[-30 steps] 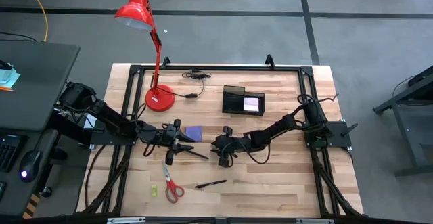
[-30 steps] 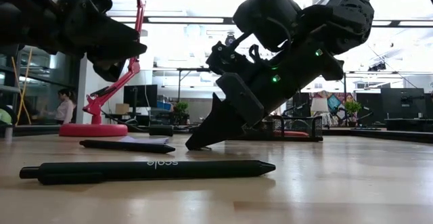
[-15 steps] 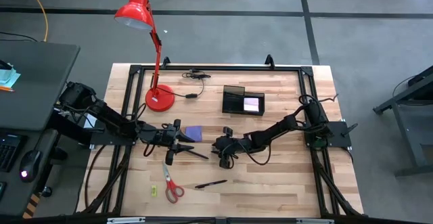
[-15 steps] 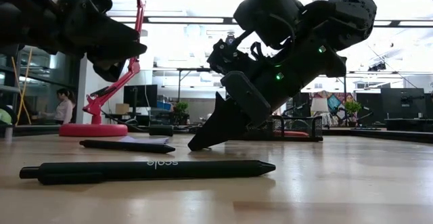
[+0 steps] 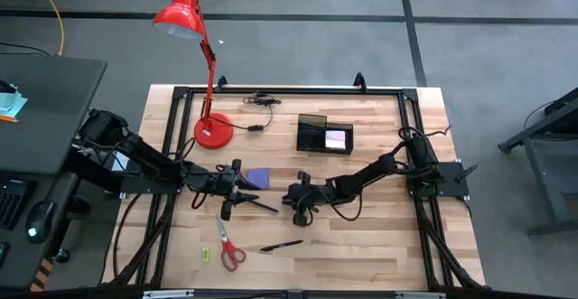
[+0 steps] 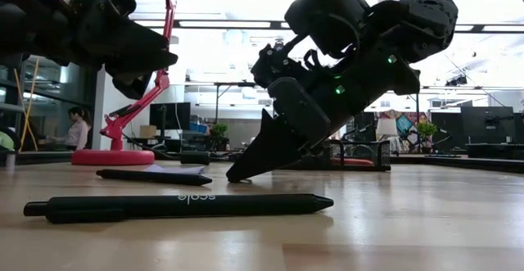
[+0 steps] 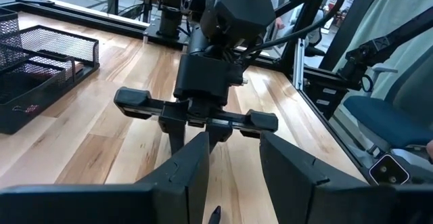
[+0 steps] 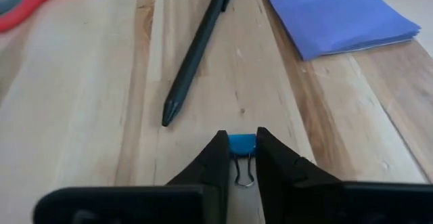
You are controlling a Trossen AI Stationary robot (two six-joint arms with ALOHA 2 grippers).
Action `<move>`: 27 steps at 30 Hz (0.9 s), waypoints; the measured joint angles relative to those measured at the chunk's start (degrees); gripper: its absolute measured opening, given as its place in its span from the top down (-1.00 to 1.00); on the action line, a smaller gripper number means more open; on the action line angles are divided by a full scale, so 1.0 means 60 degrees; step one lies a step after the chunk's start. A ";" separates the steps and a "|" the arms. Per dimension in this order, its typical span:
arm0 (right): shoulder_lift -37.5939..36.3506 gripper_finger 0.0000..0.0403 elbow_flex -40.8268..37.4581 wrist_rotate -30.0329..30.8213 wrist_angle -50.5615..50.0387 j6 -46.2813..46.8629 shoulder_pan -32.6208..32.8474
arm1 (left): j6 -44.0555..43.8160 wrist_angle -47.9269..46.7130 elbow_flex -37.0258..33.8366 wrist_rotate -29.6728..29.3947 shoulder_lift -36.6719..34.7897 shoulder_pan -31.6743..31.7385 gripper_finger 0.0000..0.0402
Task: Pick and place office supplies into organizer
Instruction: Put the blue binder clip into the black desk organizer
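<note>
A small blue binder clip lies on the wood near the table's middle, and my right gripper is shut on it. Just beyond it lie a black pen and the purple note pad. My left gripper hangs open above the table left of the pad, with nothing between its fingers. Red-handled scissors, a second black pen and a tiny yellow-green piece lie near the front edge. The black organizer stands toward the far side. My right gripper pinches the clip's blue body between its two fingertips. The clip's wire handle lies back between the fingers. The fingers slant down from the table's right side. The clip rests on the table.
A red desk lamp has its round base at the far left, with a black cable beside it. The right arm's gripper stands close in front of my left gripper. Bare wood lies right of the second pen.
My right gripper has shut its fingers on the blue clip while staying in place at the table. The clip still lies on the wood.
</note>
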 joint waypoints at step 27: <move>-0.1871 0.76 -0.0029 0.2929 -0.1063 0.0468 -0.0528 | -0.0003 0.0004 0.0000 -0.0044 0.0000 0.0003 0.42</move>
